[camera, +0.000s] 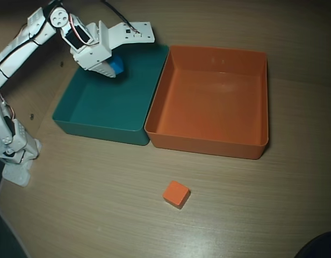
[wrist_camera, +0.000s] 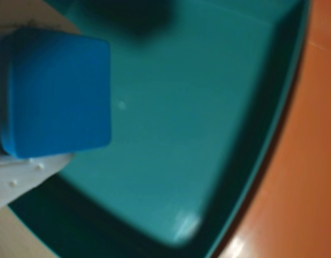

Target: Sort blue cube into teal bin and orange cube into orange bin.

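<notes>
Currently: gripper [camera: 114, 67] pinching blue cube [wrist_camera: 55, 91] above teal bin [camera: 101, 107], toward its 11 o'clock corner in the overhead view. Risk: release so near the wall could bounce the cube out; orange cube [camera: 176, 193] waits at 6 o'clock on the table.

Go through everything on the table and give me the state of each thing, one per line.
blue cube: held in the gripper, above the teal bin
teal bin: empty
orange bin: empty, touching the teal bin
orange cube: loose on the table, in front of the bins
gripper: jaws shut on the blue cube
</notes>
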Controlling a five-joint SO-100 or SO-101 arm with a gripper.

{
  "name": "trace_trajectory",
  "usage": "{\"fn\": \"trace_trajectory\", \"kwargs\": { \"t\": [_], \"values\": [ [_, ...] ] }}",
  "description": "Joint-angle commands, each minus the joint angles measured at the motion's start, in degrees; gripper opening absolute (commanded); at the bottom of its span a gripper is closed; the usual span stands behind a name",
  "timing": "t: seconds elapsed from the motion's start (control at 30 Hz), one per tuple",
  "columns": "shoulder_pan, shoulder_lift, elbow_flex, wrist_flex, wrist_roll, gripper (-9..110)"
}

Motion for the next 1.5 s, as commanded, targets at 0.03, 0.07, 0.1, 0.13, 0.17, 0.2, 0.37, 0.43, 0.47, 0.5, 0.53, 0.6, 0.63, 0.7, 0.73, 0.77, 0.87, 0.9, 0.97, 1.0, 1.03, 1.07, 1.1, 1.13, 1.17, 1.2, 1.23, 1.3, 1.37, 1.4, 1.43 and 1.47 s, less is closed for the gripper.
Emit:
{"fn": "trace_trajectory", "kwargs": {
  "t": [0.03, 0.07, 0.1, 0.13, 0.17, 0.2, 0.37, 0.43, 0.47, 0.5, 0.53, 0.6, 0.63, 0.7, 0.73, 0.77, 0.87, 0.9, 0.97, 1.0, 1.03, 1.07, 1.1, 1.13, 1.17, 1.2, 1.23, 1.3, 1.37, 1.4, 1.43, 1.47],
  "values": [
    [-0.5, 4.8, 1.3, -0.4, -0.3, -6],
    [-0.5, 4.7, 1.8, -0.4, -0.3, -6],
    [-0.5, 4.3, 2.0, -0.4, -0.3, -6],
    [-0.4, 3.5, 1.8, -0.4, -0.4, -6],
    [-0.4, 3.0, 1.5, -0.4, -0.4, -6],
    [-0.4, 2.6, 1.4, -0.4, -0.4, -6],
    [0.3, 1.1, 1.4, -0.4, -0.4, 3],
    [0.4, 1.0, 1.4, -0.4, -0.4, 10],
    [0.4, 1.0, 1.4, -0.4, -0.4, 13],
    [0.4, 1.0, 1.4, -0.4, -0.4, 16],
    [0.4, 1.0, 1.4, -0.4, -0.4, 19],
    [0.4, 1.0, 1.4, -0.4, -0.4, 24],
    [0.4, 1.0, 1.4, -0.4, -0.4, 26],
    [0.4, 1.0, 1.5, -0.4, -0.4, 28],
    [0.4, 1.0, 1.5, -0.4, -0.4, 29],
    [0.4, 1.0, 1.5, -0.4, -0.4, 29],
    [0.4, 1.1, 1.5, -0.4, -0.4, 29],
    [0.4, 1.1, 1.5, -0.4, -0.4, 29],
    [0.4, 1.4, 1.5, -0.4, -0.4, 29],
    [0.4, 1.8, 1.5, -0.4, -0.4, 29],
    [0.4, 1.9, 1.4, -0.4, -0.4, 29],
    [0.5, 2.1, 1.3, -0.4, -0.4, 29],
    [0.8, 2.3, 1.1, -0.4, -0.4, 29],
    [1.3, 2.7, 0.5, -0.4, -0.4, 29],
    [1.9, 3.3, -0.4, -0.4, -0.4, 29],
    [2.5, 4.0, -1.7, -0.4, -0.4, 29],
    [3.3, 4.6, -3.2, -0.4, -0.4, 28],
    [5.6, 5.4, -6.3, -0.4, -0.4, 26],
    [8.4, 5.9, -9.7, -0.4, -0.4, 21],
    [10.1, 6.0, -11.4, -0.4, -0.4, 19],
    [11.9, 6.0, -13.1, -0.4, -0.4, 16],
    [13.7, 6.0, -14.8, -0.4, -0.4, 14]
  ]
}}
